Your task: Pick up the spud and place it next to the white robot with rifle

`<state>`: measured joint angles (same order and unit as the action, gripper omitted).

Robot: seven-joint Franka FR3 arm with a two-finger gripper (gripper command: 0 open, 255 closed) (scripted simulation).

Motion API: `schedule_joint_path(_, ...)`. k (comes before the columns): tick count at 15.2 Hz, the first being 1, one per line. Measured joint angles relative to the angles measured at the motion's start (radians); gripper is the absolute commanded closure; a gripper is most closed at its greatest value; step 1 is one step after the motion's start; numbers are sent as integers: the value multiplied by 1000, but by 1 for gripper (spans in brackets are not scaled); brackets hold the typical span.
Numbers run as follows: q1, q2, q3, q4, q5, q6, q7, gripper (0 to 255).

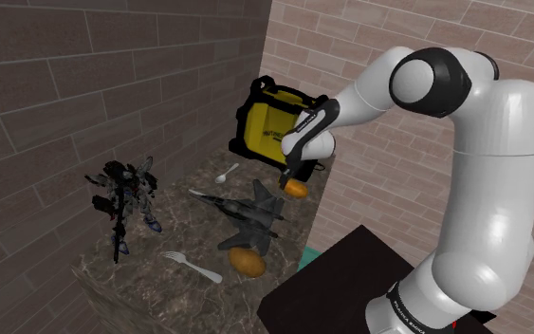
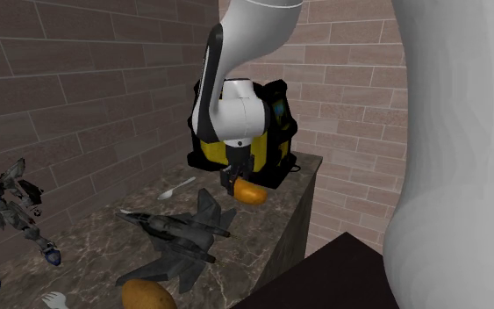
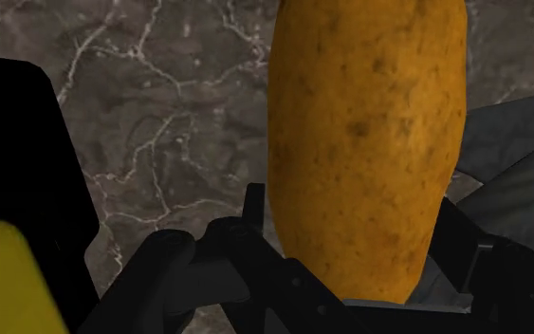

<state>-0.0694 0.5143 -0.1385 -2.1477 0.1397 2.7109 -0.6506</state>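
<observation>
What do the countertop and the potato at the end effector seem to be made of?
The dark grey-brown countertop looks like marble or similar stone, from its branching white veins; finish unclear. The orange-brown oblong potato, clasped by the black end effector, shows matte natural skin, with dark flecks and small pits.

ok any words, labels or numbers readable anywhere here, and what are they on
No text here can be read.
Black band at the arm's base: white lettering, too small to read.
Yellow and black case: dark print on its yellow face, too blurred to read.
</observation>
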Motion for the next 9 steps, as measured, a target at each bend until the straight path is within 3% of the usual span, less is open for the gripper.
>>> schedule_joint_path(9,19,-105,-25,-14,-28,-91,20,255)
